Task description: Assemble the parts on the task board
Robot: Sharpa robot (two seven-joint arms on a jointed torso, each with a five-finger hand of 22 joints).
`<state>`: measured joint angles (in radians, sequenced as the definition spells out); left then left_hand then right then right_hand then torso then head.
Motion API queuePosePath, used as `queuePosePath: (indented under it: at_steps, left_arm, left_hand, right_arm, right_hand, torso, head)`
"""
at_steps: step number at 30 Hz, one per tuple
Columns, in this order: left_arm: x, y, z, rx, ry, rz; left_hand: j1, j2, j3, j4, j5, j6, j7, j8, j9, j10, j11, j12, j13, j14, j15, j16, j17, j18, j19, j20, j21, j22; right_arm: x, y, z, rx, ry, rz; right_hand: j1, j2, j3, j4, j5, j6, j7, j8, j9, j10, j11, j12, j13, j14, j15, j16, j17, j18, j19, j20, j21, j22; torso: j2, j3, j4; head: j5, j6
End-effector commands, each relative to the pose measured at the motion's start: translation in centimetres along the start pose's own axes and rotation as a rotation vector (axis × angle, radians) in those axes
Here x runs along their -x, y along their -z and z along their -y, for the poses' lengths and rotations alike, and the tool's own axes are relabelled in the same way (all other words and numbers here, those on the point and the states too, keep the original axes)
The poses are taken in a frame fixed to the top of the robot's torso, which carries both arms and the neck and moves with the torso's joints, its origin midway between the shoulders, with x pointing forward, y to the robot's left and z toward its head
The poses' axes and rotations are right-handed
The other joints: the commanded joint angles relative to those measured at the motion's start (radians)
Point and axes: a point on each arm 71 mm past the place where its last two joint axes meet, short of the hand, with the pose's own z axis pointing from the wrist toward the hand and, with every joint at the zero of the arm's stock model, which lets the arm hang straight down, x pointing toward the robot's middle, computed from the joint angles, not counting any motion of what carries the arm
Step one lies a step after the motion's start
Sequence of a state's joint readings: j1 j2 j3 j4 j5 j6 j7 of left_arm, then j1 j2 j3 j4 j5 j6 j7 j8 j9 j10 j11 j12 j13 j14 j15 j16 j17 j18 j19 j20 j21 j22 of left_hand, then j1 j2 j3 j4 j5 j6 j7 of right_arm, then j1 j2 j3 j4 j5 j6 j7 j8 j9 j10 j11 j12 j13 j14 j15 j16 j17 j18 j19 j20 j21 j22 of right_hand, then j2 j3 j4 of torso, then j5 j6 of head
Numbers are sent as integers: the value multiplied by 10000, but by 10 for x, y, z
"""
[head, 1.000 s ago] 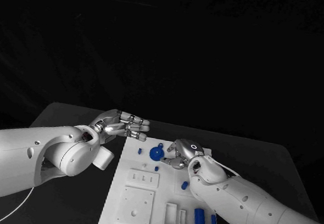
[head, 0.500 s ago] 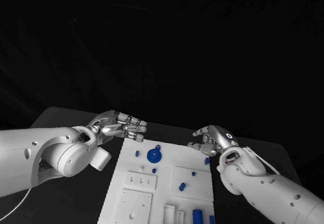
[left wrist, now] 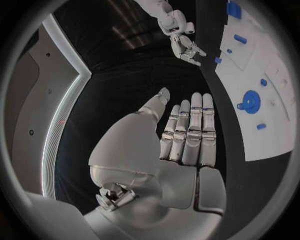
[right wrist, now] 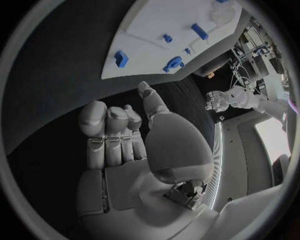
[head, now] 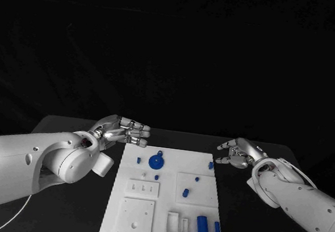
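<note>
The white task board (head: 180,159) lies in the middle of the black table. A round blue part (head: 156,161) sits near its far end, with small blue pieces (head: 185,193) around it and two blue cylinders (head: 202,226) near the front right. My left hand (head: 124,131) hovers off the board's far left corner, fingers side by side, holding nothing; the left wrist view shows its hand (left wrist: 184,130) beside the board (left wrist: 275,85). My right hand (head: 237,151) hangs off the far right corner, fingers loosely bent and empty, as the right wrist view's hand (right wrist: 119,135) confirms.
White raised blocks (head: 137,216) and slotted holders (head: 176,223) stand on the board's near half. Bare black table runs along both long sides of the board. Across the board, the right wrist view catches my left hand (right wrist: 219,100).
My right hand has drawn away from the round blue part, moving right and off the board to its far right corner. The left hand has stayed put.
</note>
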<state>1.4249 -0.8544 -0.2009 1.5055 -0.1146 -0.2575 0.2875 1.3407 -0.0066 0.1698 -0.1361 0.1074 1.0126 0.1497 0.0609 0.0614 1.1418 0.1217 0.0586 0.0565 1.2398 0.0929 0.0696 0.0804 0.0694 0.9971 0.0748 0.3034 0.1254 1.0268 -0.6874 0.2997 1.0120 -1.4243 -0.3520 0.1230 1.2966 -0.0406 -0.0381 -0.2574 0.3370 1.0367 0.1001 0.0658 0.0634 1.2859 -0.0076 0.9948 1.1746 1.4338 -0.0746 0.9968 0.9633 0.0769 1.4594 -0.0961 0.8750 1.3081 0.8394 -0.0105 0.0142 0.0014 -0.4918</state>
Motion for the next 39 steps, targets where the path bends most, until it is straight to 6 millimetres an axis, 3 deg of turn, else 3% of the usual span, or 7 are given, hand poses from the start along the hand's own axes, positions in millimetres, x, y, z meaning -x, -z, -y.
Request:
queuePosePath:
  at_steps: [1,5,8,13,24,29,39]
  left_arm:
    - [-2,-1,0,-122,87,-214]
    - [-2,-1,-2,-98,92,-209]
    - [-2,-2,-3,-82,94,-206]
    - [-2,-2,-4,-66,98,-219]
    - [-3,-3,-5,-40,82,-241]
    - [-3,-3,-5,-34,77,-239]
    - [-3,-4,-5,-24,72,-250]
  left_hand:
    - [63,17,0,-69,49,-6,-26,28,8,-48,-1,-1,12,-33,-12,-44,-11,-13,50,2,0,-9]
    - [63,17,0,-69,49,-6,-26,28,8,-48,-1,-1,12,-33,-12,-44,-11,-13,50,2,0,-9]
    - [63,17,0,-69,49,-6,-26,28,8,-48,-1,-1,12,-33,-12,-44,-11,-13,50,2,0,-9]
    - [49,17,12,-95,46,-14,-22,28,8,-57,2,1,12,-45,-7,-45,-16,-16,32,4,17,-4]
    - [49,17,12,-95,46,-14,-22,28,8,-57,2,1,12,-45,-7,-45,-16,-16,32,4,17,-4]
    - [29,30,15,-110,50,-19,-20,30,8,-65,5,0,12,-46,-6,-44,-17,-15,15,7,38,-1]
    - [26,29,13,-108,49,-20,-18,29,8,-65,5,0,12,-46,-5,-44,-16,-14,14,7,41,-1]
  right_arm:
    - [-10,2,2,553,-397,-723]
    - [-20,4,9,419,-350,-918]
    - [-26,5,14,311,-333,-966]
    - [-34,5,19,177,-386,-878]
    - [-45,1,21,-186,-305,-665]
    - [-48,0,23,-339,-271,-571]
    - [-52,-3,22,-500,-331,-503]
  right_hand:
    - [72,66,-135,-29,33,-151,35,-31,-8,-115,48,-108,-60,-107,16,-82,-33,-28,-71,35,-126,1004]
    - [165,41,-226,-36,2,-421,43,-49,-21,-180,51,-150,-101,-128,23,-109,-38,-13,-96,47,-214,989]
    - [212,33,-249,-44,30,-524,48,-53,-24,-214,45,-168,-120,-136,27,-110,-30,-4,-101,53,-213,993]
    - [252,35,-258,-52,95,-594,63,-52,-25,-202,38,-129,-109,-124,28,-67,19,8,-77,55,-147,1009]
    - [154,82,-70,-36,68,-507,89,-48,-23,-193,62,-67,-118,-104,44,-19,107,52,-53,82,-97,1016]
    - [93,124,-39,6,26,-495,97,-49,-23,-178,69,-39,-110,-94,49,-6,125,55,-41,85,-83,1017]
    - [-68,266,222,51,-170,-282,99,-44,-18,-148,70,36,-89,-59,48,45,199,60,-12,88,-10,1031]
  torso:
    - [15,94,5]
    - [29,143,21]
    - [23,126,24]
    - [27,139,44]
    - [23,98,64]
    - [12,100,31]
    - [7,96,34]
  head:
    - [0,-24]
    - [3,-78]
    - [-7,-108]
    - [-23,-176]
    - [-63,-214]
    - [-48,-237]
    - [-60,-253]
